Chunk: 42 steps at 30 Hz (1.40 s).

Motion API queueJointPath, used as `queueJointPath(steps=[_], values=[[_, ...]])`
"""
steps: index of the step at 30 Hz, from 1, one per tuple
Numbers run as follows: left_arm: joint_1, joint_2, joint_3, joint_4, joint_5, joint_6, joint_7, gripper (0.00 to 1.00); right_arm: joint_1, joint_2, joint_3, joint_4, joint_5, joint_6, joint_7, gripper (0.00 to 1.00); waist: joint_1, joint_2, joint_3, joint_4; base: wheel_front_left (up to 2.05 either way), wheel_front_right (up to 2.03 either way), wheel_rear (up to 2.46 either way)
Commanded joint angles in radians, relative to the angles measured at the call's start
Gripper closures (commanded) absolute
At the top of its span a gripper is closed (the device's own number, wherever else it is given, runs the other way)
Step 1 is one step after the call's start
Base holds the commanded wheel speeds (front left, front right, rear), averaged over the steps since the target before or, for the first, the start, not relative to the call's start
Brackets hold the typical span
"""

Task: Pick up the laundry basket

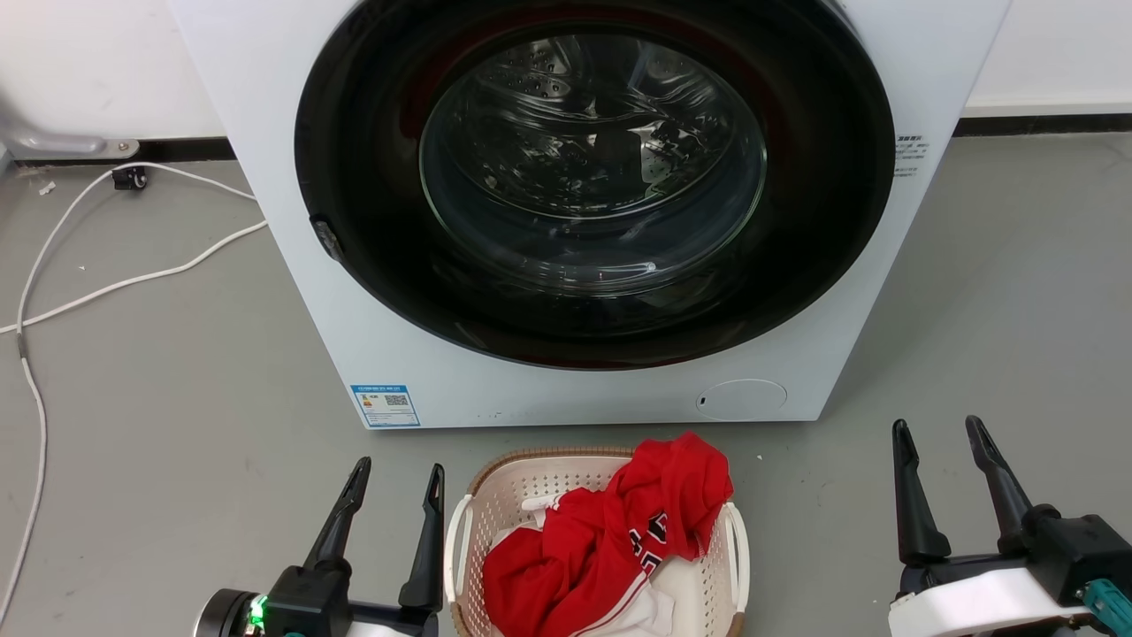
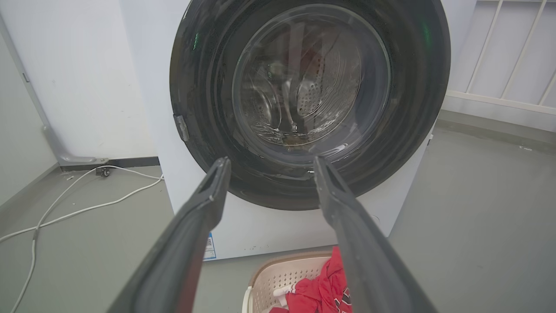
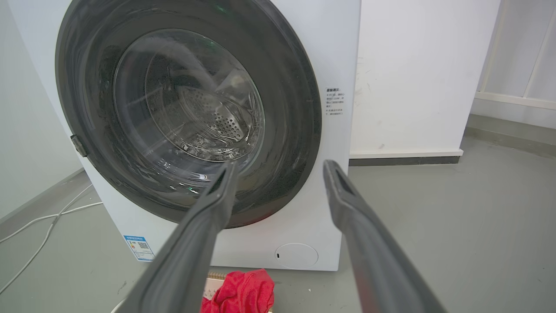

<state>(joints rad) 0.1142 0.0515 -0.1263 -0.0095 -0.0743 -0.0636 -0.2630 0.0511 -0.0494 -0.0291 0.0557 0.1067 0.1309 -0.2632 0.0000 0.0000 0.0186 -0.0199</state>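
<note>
Laundry basket with red garment before washing machine, left fingers apart beside it, right fingers apart

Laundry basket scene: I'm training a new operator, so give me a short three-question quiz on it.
1. True or false: the left gripper is shut on the basket.
2. What lies in the basket? A) red garment B) blue towel C) nothing
3. Fill in: the basket stands on the floor before the ____.
Key: 1 false, it is open, holding nothing; 2 A; 3 washer.
</note>
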Motion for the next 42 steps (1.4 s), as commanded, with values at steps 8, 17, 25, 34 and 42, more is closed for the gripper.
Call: queueJointPath(steps=[8, 17, 25, 34, 42], values=[[0.004, -0.001, -0.003, 0.004, -0.006, 0.000, -0.003, 0.00, 0.005, -0.002, 0.003, 0.002, 0.006, 0.000, -0.003, 0.00, 0.0000, 0.0000, -0.003, 0.000, 0.00, 0.00, 0.00], [0.004, -0.001, -0.008, 0.000, -0.014, 0.003, -0.003, 0.00, 0.008, -0.002, 0.002, -0.001, 0.004, 0.000, -0.003, 0.00, 0.0000, 0.0000, 0.002, 0.001, 0.00, 0.00, 0.00], [-0.009, -0.001, -0.008, 0.003, -0.017, 0.005, -0.003, 0.00, -0.003, -0.002, 0.000, -0.001, 0.001, 0.000, -0.002, 0.00, 0.0000, 0.0000, 0.024, 0.002, 0.00, 0.00, 0.00], [-0.068, -0.002, 0.011, 0.054, -0.018, -0.015, -0.003, 0.00, -0.060, -0.002, -0.002, 0.069, -0.025, 0.000, -0.002, 0.00, 0.0000, 0.0000, 0.140, -0.001, 0.00, 0.00, 0.00], [-0.213, 0.014, 0.057, 0.191, -0.003, -0.040, -0.003, 0.00, -0.186, -0.001, 0.014, 0.171, -0.049, 0.000, 0.054, 0.00, 0.0000, 0.0000, 0.323, -0.009, 0.00, 0.00, 0.00]])
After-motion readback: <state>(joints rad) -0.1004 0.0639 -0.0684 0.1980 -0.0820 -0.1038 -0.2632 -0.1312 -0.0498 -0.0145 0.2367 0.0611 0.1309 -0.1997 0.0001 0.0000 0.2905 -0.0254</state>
